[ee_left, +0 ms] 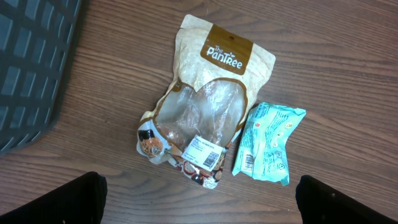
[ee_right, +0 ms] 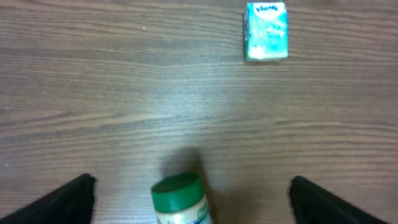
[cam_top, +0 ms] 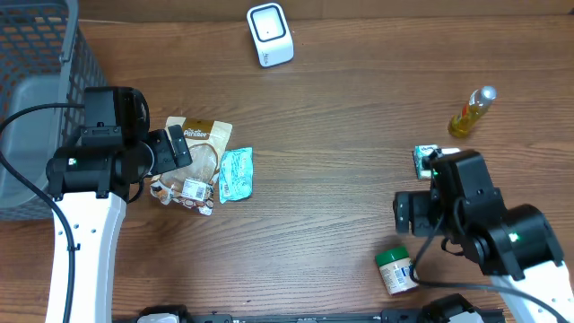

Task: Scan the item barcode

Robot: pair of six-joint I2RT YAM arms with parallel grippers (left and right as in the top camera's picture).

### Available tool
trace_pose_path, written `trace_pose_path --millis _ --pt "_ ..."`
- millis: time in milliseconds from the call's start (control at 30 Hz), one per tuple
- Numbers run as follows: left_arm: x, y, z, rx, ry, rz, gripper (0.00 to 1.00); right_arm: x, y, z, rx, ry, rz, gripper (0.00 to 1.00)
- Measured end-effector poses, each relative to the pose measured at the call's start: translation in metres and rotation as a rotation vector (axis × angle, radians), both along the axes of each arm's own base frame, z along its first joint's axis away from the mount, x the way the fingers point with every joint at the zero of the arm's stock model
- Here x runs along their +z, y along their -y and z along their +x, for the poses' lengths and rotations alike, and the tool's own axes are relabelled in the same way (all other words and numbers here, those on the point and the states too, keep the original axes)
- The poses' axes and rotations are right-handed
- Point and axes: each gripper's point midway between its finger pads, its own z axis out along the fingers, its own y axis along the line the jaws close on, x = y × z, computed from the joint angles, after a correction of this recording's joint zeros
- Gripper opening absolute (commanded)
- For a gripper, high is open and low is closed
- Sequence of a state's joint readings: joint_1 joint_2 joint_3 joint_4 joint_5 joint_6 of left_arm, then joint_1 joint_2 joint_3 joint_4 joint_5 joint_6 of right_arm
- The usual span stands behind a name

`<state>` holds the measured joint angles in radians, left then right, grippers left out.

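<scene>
1. Jar on its side, front right, lid end pointing away, below my right gripper's fingers.
2. Both jaw pairs released, empty; left gripper hangs over pouch.
3. Right arm nearer jar; likely its pick.

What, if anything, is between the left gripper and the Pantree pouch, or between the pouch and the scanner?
Nothing visible. The open left gripper hovers over the Pantree pouch; the teal packet lies beside it, not on it. Only wooden table shows between the pouch and the white scanner.
</scene>
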<state>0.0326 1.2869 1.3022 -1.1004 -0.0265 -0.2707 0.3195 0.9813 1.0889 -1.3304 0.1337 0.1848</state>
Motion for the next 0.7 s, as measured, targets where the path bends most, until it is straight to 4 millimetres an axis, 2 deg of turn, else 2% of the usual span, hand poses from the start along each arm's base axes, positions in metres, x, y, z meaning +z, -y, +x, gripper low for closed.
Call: trace_pose_path --millis 67,100,133,167,367,467,533,567,633,700 --pt "0.000 0.000 0.000 0.000 0.000 0.000 1.00 -0.004 -0.005 0.005 -0.030 -0.018 0.031 0.53" --pt "0.000 0.000 0.000 0.000 0.000 0.000 1.00 -0.007 -0.007 0.005 -0.056 -0.031 0.046 0.27" --pt "0.000 0.000 0.000 0.000 0.000 0.000 0.99 -0.012 -0.009 0.003 -0.135 -0.068 0.083 0.08" --pt "0.000 0.000 0.000 0.000 0.000 0.000 1.00 -0.014 -0.009 0.000 -0.171 -0.086 0.095 0.04" --pt "0.000 0.000 0.000 0.000 0.000 0.000 0.99 -0.022 -0.002 -0.025 -0.453 -0.195 0.148 0.04" --pt "0.000 0.000 0.000 0.000 0.000 0.000 1.00 -0.020 0.005 -0.018 -0.622 -0.149 0.176 0.14" --pt "0.000 0.000 0.000 0.000 0.000 0.000 0.99 -0.014 0.018 -0.001 -0.743 -0.037 0.168 0.17" --pt "0.000 0.000 0.000 0.000 0.000 0.000 1.00 -0.008 0.032 0.011 -0.812 0.048 0.148 0.17" --pt "0.000 0.000 0.000 0.000 0.000 0.000 1.00 -0.002 0.055 0.019 -0.920 0.127 0.122 0.16" --pt "0.000 0.000 0.000 0.000 0.000 0.000 1.00 0.003 0.089 0.021 -1.064 0.191 0.094 0.17"
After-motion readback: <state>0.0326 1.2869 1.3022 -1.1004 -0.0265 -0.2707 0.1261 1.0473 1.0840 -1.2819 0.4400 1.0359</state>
